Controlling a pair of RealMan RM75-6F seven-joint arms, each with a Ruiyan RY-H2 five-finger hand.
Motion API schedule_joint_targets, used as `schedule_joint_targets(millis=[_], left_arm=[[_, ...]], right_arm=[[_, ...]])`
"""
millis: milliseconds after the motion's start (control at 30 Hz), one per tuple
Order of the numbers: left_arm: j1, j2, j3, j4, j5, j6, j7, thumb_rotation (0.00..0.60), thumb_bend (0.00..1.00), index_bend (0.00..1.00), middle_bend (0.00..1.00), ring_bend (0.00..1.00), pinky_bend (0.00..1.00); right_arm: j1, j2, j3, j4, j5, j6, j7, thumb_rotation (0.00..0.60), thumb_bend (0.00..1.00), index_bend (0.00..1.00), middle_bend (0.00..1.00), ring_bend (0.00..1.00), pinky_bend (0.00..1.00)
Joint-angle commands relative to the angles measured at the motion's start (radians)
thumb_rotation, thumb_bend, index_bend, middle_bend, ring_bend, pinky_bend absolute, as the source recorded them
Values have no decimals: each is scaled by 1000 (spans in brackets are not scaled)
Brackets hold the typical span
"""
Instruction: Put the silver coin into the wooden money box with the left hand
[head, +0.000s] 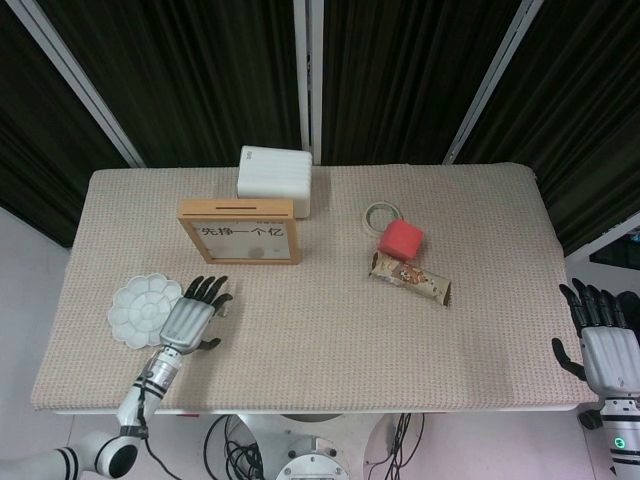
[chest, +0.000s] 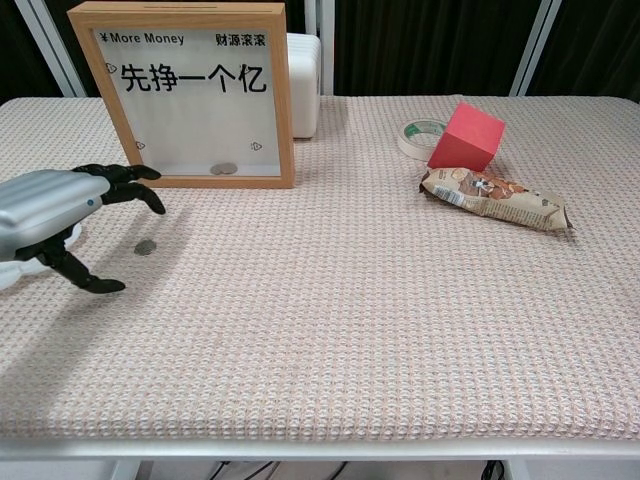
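Note:
The silver coin (chest: 146, 247) lies flat on the woven table cover, in front of the wooden money box (head: 240, 232) (chest: 185, 95), which stands upright with its slot on the top edge. My left hand (head: 195, 312) (chest: 60, 212) hovers open just left of the coin. Its fingers (chest: 128, 184) reach over the coin and its thumb (chest: 88, 279) is low, and it holds nothing. In the head view the hand covers the coin's spot. My right hand (head: 605, 345) hangs open off the table's right edge.
A white palette dish (head: 138, 310) sits right beside the left hand. A white box (head: 275, 178) stands behind the money box. A tape ring (head: 381, 214), a red cube (head: 400, 240) and a snack bar (head: 410, 279) lie right of centre.

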Motion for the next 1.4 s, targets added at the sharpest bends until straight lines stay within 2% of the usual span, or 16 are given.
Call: schedule_joint_targets(millis=[33, 300, 633, 833, 1000, 1400], left_arm=[[-6, -17, -1, 29, -14, -1, -22, 600, 165, 311, 0, 0, 32], [-15, -48, 7, 90, 0, 18, -83, 600, 278, 365, 7, 0, 32], [-23, -54, 11, 109, -25, 5, -105, 600, 280, 370, 8, 0, 32], [-30, -48, 17, 108, -56, -26, -78, 600, 280, 375, 8, 0, 32], [-30, -50, 14, 110, -69, -20, -78, 600, 281, 406, 8, 0, 32], [-38, -58, 15, 129, -82, -25, -86, 600, 281, 408, 8, 0, 32]], right_arm=[[1, 1, 2, 2, 5, -4, 2, 600, 321, 0, 0, 0, 0], [5, -1, 1, 3, 10, -17, 1, 600, 322, 0, 0, 0, 0], [5, 1, 1, -3, 12, -19, -4, 600, 322, 0, 0, 0, 0], [5, 2, 0, -3, 14, -23, -1, 600, 322, 0, 0, 0, 0], [6, 4, -1, -4, 16, -28, -2, 600, 322, 0, 0, 0, 0], [8, 3, 0, -10, 21, -33, -11, 600, 322, 0, 0, 0, 0]])
